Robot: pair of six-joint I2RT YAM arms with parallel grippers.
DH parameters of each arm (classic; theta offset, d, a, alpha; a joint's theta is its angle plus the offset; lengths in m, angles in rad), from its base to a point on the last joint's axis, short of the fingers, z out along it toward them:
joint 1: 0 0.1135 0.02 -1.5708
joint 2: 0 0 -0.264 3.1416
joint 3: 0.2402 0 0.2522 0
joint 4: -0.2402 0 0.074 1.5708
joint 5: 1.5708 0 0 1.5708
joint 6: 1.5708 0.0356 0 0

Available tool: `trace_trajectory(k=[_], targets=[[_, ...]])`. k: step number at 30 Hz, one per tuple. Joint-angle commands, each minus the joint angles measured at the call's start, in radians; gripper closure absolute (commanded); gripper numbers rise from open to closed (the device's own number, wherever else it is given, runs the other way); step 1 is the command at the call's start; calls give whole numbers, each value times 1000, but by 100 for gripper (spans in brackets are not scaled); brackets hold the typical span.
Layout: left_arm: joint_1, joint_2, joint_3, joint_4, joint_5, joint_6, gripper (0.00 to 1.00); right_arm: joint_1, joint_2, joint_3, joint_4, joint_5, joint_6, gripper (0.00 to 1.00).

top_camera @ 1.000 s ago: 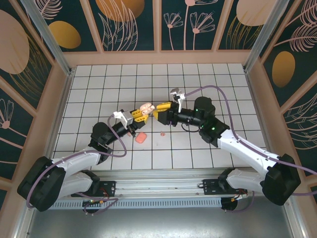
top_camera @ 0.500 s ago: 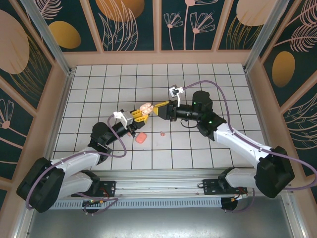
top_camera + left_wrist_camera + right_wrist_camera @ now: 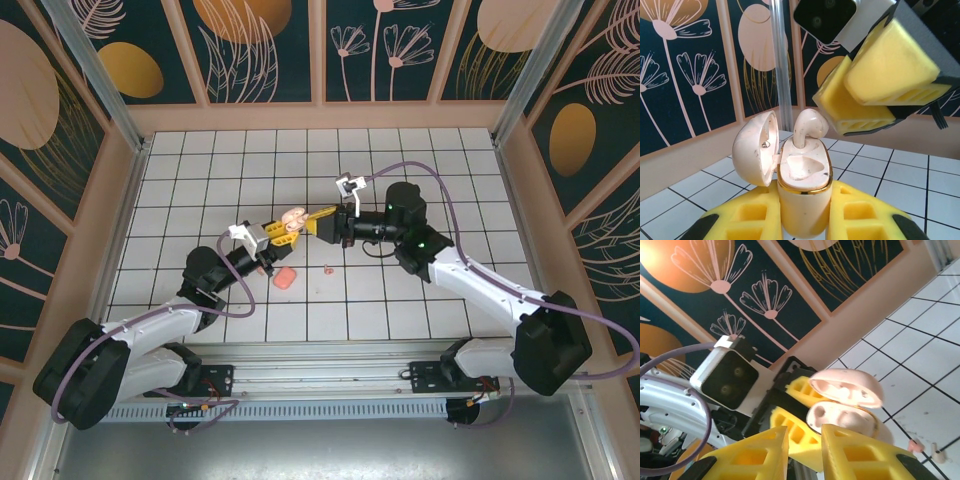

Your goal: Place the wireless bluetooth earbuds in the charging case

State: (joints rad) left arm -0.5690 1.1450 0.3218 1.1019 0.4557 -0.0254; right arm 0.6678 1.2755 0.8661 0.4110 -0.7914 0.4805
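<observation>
right claw (image 3: 318,221) nearing case (image 3: 802,200), 1 earbud (image 3: 807,125) upright inside

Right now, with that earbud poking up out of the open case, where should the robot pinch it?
Pinch the earbud by its rounded head, the only part standing clear: its stem is already down in the charging case. Come from above and from the side away from the lid, which stands open beside it, probably with the jaws kept narrow.
</observation>
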Motion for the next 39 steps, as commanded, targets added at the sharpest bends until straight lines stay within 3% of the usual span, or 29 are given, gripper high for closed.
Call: trace_trajectory(k=[1, 10, 17, 24, 39], targets=[[-1, -8, 23, 9, 3, 18, 89, 19, 8, 45, -1, -35, -29, 76], [-1, -21, 25, -5, 1, 24, 89, 32, 20, 58, -18, -30, -43, 76], [-2, -25, 24, -13, 1, 25, 89, 23, -53, 45, -67, 7, -69, 68], [-2, -18, 25, -3, 6, 22, 89, -12, -79, 30, -95, 77, -39, 67], [-1, -37, 23, -16, 1, 28, 89, -15, 12, 55, -57, 17, 1, 68]])
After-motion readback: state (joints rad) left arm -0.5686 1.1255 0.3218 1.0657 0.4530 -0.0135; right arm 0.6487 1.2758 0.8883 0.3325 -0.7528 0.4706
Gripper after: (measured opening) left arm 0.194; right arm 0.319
